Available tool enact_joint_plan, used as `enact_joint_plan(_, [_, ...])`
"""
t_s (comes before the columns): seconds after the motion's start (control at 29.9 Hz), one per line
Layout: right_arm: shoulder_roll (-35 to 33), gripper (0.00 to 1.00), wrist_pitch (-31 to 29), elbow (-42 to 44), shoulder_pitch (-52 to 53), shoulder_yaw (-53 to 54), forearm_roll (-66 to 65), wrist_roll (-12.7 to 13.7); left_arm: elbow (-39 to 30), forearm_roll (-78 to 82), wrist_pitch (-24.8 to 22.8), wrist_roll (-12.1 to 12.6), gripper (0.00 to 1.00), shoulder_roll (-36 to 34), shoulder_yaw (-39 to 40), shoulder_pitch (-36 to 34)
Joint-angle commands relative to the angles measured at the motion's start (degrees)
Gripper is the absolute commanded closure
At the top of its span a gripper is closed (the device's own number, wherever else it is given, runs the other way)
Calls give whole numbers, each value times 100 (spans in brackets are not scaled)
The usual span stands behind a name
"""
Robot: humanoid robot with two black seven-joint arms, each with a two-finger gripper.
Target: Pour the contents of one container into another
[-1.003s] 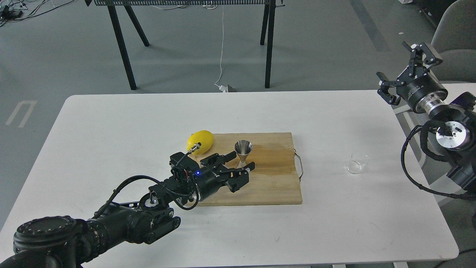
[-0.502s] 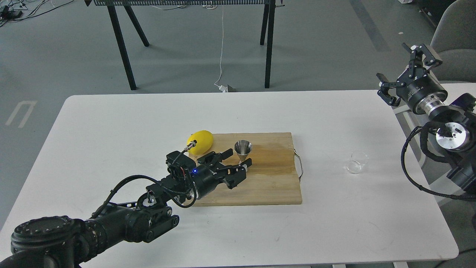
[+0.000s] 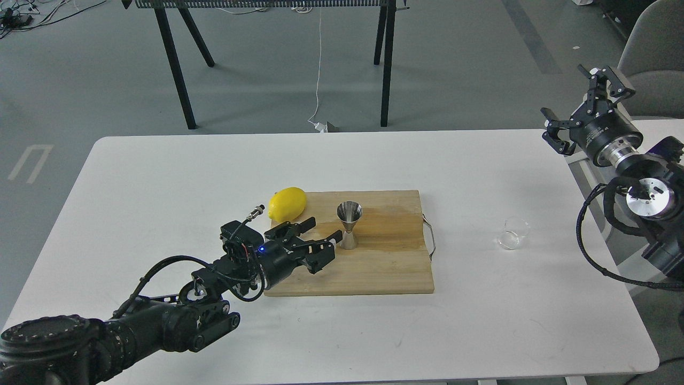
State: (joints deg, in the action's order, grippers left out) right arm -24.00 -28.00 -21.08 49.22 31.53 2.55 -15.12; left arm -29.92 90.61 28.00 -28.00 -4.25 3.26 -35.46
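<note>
The clear glass cup (image 3: 514, 233) is being seen right of centre in the frame, standing upright on the bare white table (image 3: 160, 176), well apart from both arms and held by nothing. Whether anything is inside it cannot be told. To its left, near the middle of the frame, the steel jigger (image 3: 349, 225) is standing upright on the wooden cutting board (image 3: 385, 267), wide mouth up, untouched. A yellow lemon (image 3: 287, 203) is lying at the board's upper left corner, partly over the edge. A thin wire handle (image 3: 429, 236) is showing at the board's right edge, between the board and the cup.

The left gripper (image 3: 323, 232) is being held low over the left part of the board, just left of the jigger; its fingers are spread apart with nothing between them, and the lower fingertip is pointing at the jigger's waist without clearly touching it. The left arm is being extended in from the lower left corner of the frame.

The right gripper (image 3: 580, 101) is being held high at the upper right of the frame, beyond the table's right edge, its fingers splayed wide and empty, well apart from the cup below it.
</note>
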Motion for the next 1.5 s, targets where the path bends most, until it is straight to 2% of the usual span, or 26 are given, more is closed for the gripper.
enact_joint_plan(0.0, [-9,1,0,7,0,2,0,0,-14,-8,0,0,19,-76,8,22])
enact_joint_plan(0.2, [-9,1,0,16,-9,2,0,-8,-295,-8,0,0,19,-234,201,48])
enact_joint_plan(0.47, [-9,1,0,16,-53,2,0,-8,-1253,-35,0,0,19,-911,210,75])
enact_joint_plan(0.77, [-9,1,0,16,-61,2,0,-26,-1315,-43,0,0,19,-1490,561,66])
enact_joint_plan(1.04, [-70,0,0,-106,-26,2,53,-35,-1394,-315,0,0,18,-2343,1413,92])
enact_joint_plan(1.17, [-245,0,0,-571,44,-6,53,-35,-1403,-1087,0,0,18,-2581,1756,31])
enact_joint_plan(1.3, [-641,1,0,-985,202,46,131,131,-1403,-1747,-23,0,17,-2616,2300,-39])
enact_joint_plan(1.4, [-851,1,0,-1178,211,38,596,631,-1403,-2082,-969,0,16,-2607,2687,-145])
enact_joint_plan(1.47, [-1202,0,0,-1511,176,-6,799,992,-1403,-2362,-1785,0,15,-2599,3003,-250])
